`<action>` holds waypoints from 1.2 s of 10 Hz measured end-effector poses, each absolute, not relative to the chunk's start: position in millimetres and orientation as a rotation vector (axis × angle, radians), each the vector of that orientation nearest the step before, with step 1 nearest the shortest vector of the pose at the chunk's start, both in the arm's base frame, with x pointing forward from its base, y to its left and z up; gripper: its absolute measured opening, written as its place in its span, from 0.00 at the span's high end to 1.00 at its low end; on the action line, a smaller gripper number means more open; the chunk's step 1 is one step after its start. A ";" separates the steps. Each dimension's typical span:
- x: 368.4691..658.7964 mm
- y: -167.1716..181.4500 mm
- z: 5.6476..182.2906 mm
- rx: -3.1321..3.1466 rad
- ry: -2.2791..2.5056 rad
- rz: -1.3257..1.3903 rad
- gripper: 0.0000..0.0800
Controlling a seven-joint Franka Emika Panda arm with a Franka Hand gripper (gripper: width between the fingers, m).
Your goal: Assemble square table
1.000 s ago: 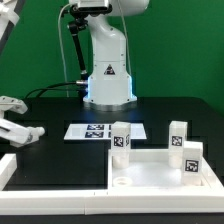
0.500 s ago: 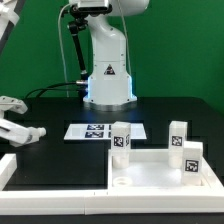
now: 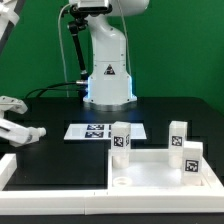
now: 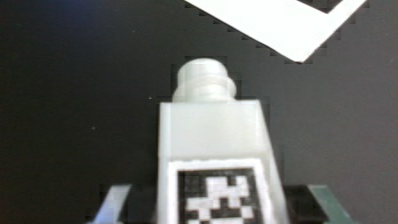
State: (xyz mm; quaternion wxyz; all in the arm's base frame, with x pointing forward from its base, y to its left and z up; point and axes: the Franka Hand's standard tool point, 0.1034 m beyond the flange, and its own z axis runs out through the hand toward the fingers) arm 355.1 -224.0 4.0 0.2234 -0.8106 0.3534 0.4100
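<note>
In the wrist view my gripper (image 4: 217, 208) is shut on a white leg block (image 4: 214, 130). Its black-and-white tag faces the camera and its rounded peg end points away over the black table. Grey fingers (image 4: 118, 203) show on both sides of the block. The white square top (image 3: 160, 170) with a raised rim lies at the exterior view's lower right. Three tagged leg blocks stand by it: one (image 3: 121, 140) at its far-left corner and two (image 3: 178, 133) (image 3: 191, 159) on its right. In the exterior view, white parts (image 3: 20, 131) at the left edge are my gripper and the held leg block, partly cut off.
The marker board (image 3: 100, 131) lies flat in front of the robot base (image 3: 108, 75). A long white border rail (image 3: 50, 185) runs along the front, left of the top. A white corner (image 4: 294, 25) shows beyond the held leg in the wrist view.
</note>
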 end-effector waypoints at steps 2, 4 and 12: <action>381.8 -210.7 39.8 -2.272 0.924 1.142 0.64; 403.0 -195.0 77.5 -2.352 0.852 1.141 0.64; 482.0 -105.3 129.0 -2.595 1.137 0.745 0.64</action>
